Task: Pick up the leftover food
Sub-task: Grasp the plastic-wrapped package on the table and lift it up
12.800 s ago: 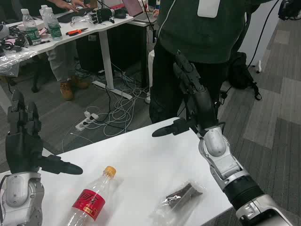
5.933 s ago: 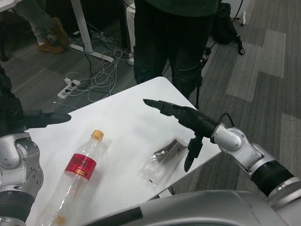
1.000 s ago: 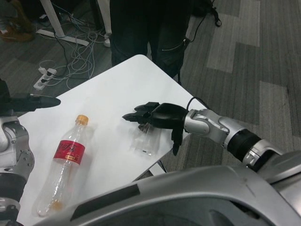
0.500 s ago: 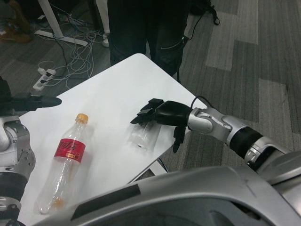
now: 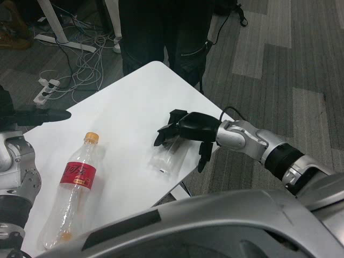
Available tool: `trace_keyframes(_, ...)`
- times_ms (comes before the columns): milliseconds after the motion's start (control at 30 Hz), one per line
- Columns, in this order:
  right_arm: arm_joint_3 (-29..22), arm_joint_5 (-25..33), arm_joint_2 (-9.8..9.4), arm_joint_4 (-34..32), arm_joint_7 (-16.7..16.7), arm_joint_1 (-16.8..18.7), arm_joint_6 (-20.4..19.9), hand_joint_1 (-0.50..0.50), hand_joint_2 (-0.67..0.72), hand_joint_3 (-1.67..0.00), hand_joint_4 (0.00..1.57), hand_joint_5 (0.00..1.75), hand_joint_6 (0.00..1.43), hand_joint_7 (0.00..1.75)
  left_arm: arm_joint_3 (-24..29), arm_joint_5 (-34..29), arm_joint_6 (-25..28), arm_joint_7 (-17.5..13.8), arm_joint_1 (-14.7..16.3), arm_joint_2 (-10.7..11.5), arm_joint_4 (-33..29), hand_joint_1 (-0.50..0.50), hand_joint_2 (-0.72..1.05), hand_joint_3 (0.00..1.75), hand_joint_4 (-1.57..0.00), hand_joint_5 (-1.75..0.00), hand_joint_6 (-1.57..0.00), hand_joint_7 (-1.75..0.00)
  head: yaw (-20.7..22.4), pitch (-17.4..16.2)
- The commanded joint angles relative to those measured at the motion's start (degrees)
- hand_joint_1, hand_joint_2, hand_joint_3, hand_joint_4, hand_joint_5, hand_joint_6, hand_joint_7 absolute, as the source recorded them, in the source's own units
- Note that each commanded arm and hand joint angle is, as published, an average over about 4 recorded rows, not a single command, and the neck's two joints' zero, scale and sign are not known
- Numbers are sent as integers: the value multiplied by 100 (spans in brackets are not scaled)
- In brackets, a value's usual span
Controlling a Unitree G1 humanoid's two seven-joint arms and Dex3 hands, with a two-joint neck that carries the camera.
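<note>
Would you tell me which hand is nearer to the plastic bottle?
Left. The left hand hovers just beyond the plastic bottle's cap; the right hand is over the food bag.

right robot hand (image 5: 185,130) covers the top of the clear food bag (image 5: 166,157) so contact can't be confirmed, left robot hand (image 5: 24,115) is cut off at frame edge, person (image 5: 161,32) cropped above the legs.
</note>
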Motion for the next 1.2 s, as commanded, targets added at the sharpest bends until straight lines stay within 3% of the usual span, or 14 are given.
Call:
trace_keyframes(33,-20,-45,-100,141,206,215,116,-33,-54,-40,80,155,56,75,14,-46,-35,-13,-9,9,56,-50,-37,0,-30,0,0,0,-3,-9)
trace_keyframes(233,-183,78,-69,102,254,321,45,-30,-49,-48,66,155,34,59,-4,-77,-35,-13,-45,18,105,-50,-37,0,-30,0,0,0,-3,-32)
trace_keyframes(367,-262,65,-69,-57,364,380,72,-21,-41,-48,56,145,16,49,-4,-101,-35,-13,-53,18,142,-50,-37,0,-30,0,0,0,7,-43)
trace_keyframes(800,-262,152,-109,-487,457,444,274,-17,-41,-48,51,145,12,42,-21,-152,-35,-13,-58,22,166,-50,-37,0,-30,0,0,0,69,-71)
trace_keyframes(1033,-293,273,-146,-828,531,611,379,-17,-30,-42,51,145,10,42,-21,-163,-35,-13,-42,26,151,-50,-37,0,-31,0,0,0,75,-55)
trace_keyframes(1200,-394,289,-201,-1094,571,734,467,-17,-27,-40,49,136,6,37,-30,-165,-35,-13,-36,18,153,-50,-37,0,-31,0,0,0,108,-37)
